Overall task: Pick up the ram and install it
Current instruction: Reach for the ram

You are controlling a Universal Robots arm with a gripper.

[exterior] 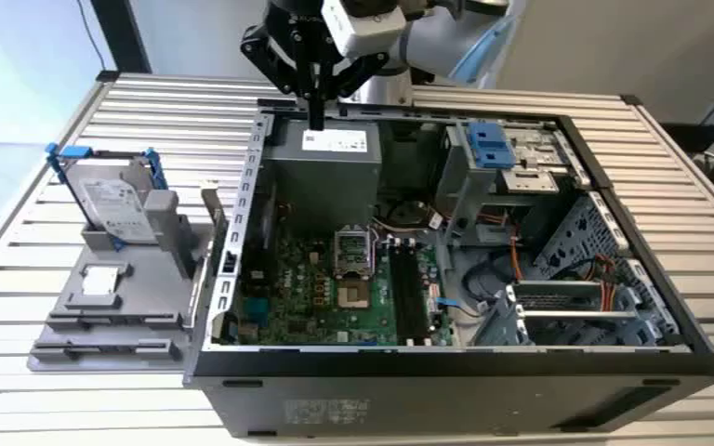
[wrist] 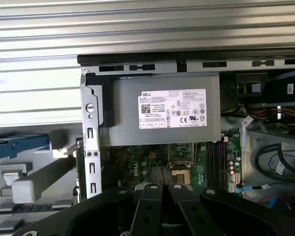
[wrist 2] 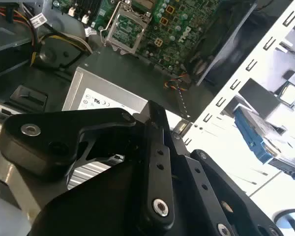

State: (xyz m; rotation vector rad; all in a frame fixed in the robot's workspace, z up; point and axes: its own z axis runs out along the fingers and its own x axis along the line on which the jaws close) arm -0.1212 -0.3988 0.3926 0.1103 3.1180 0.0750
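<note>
The ram [exterior: 212, 220] is a thin dark strip standing on edge in the grey holder [exterior: 109, 307], just outside the open computer case [exterior: 456, 362] on the exterior view's left. In the first wrist view the ram [wrist: 79, 167] shows as a green edge beside the case wall. My gripper [exterior: 317, 119] hangs above the far end of the case, over the grey power supply [exterior: 326, 163], well away from the ram. Its fingers [wrist: 152, 196] meet at the tips, shut with nothing between them. The black memory slots [exterior: 407, 297] lie on the green motherboard [exterior: 308, 297].
A silver hard drive in a blue-edged bracket [exterior: 115, 204] stands upright on the holder, with a small square silver plate [exterior: 99, 279] in front of it. Cables and a drive cage [exterior: 580, 297] crowd the case on the exterior view's right. The slatted metal table [exterior: 171, 102] surrounds everything.
</note>
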